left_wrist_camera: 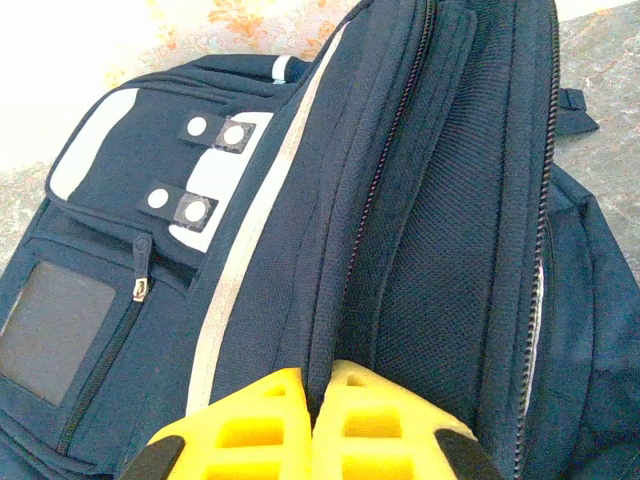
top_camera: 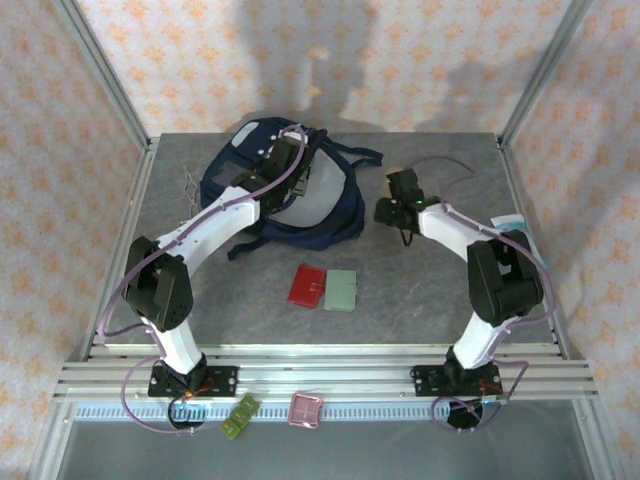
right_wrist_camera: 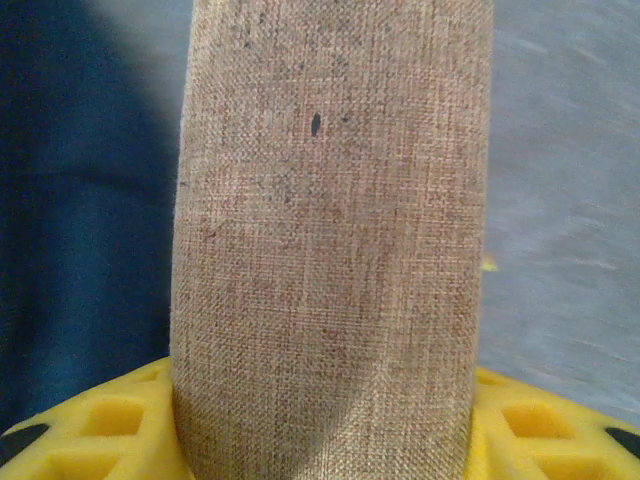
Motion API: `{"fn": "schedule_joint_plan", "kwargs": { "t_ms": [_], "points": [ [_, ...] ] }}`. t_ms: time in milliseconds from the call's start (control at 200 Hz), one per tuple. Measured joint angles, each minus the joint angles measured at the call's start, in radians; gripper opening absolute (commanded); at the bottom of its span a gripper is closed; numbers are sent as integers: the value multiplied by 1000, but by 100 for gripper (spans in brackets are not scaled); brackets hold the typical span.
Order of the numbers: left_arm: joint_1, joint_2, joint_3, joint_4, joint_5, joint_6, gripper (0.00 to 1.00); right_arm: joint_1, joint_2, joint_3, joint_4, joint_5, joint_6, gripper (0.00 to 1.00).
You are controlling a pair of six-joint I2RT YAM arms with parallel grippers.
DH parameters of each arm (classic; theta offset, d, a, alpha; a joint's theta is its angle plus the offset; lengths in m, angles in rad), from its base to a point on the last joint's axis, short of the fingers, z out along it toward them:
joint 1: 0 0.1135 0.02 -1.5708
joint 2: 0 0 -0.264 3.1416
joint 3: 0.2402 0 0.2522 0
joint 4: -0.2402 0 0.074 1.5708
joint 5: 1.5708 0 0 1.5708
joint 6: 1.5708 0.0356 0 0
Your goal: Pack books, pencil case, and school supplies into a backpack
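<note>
Table (top_camera: 420,300): grey top, walled on three sides.

Backpack (top_camera: 222,180): navy, lying at the far centre-left of the table with straps trailing toward the right. The left wrist view shows its front pocket, grey square patch, white patches and pale stripe (left_wrist_camera: 235,300), and the main zip is open onto dark mesh lining.

Left gripper (left_wrist_camera: 315,420): over the top of the backpack (top_camera: 290,160), jaws fully closed, pinching a fold of fabric at the edge of the opening.

Right gripper (right_wrist_camera: 320,440): just right of the backpack, low over the table (top_camera: 392,212). Jaws are about half open, and the yellow fingers (right_wrist_camera: 90,430) press on both sides of the pencil case.

Pencil case (right_wrist_camera: 330,250): tan woven pouch, held between the right gripper's fingers and running straight out from them, with navy fabric to its left and grey table to its right.

Red case (top_camera: 305,285): flat on the table near the centre, just in front of the backpack.

Green case (top_camera: 341,290): touching the red case on its right side.

Thin metal tool (top_camera: 190,185): on the table just left of the backpack.
</note>
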Motion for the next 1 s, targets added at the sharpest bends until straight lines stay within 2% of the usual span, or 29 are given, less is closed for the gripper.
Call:
{"fn": "schedule_joint_plan", "kwargs": {
  "t_ms": [140, 260, 455, 636, 816, 891, 996],
  "points": [
    [3, 0, 19, -15, -15, 6, 0, 136, 19, 98, 15, -84, -88, 49],
    [8, -2, 31, -27, -23, 16, 0, 209, 112, 207, 14, -165, -180, 50],
    [14, -11, 32, -37, -26, 21, 0, 263, 283, 349, -23, -261, -313, 53],
    [14, -15, 32, -39, -26, 21, 0, 273, 432, 536, -85, -298, -389, 55],
    [14, -19, 32, -42, -26, 19, 0, 272, 520, 673, -116, -281, -420, 78],
    [18, -25, 32, -44, -26, 18, 0, 272, 518, 675, -110, -259, -414, 83],
    [20, -29, 31, -45, -24, 17, 0, 270, 496, 620, -63, -233, -394, 84]
  ]
}}
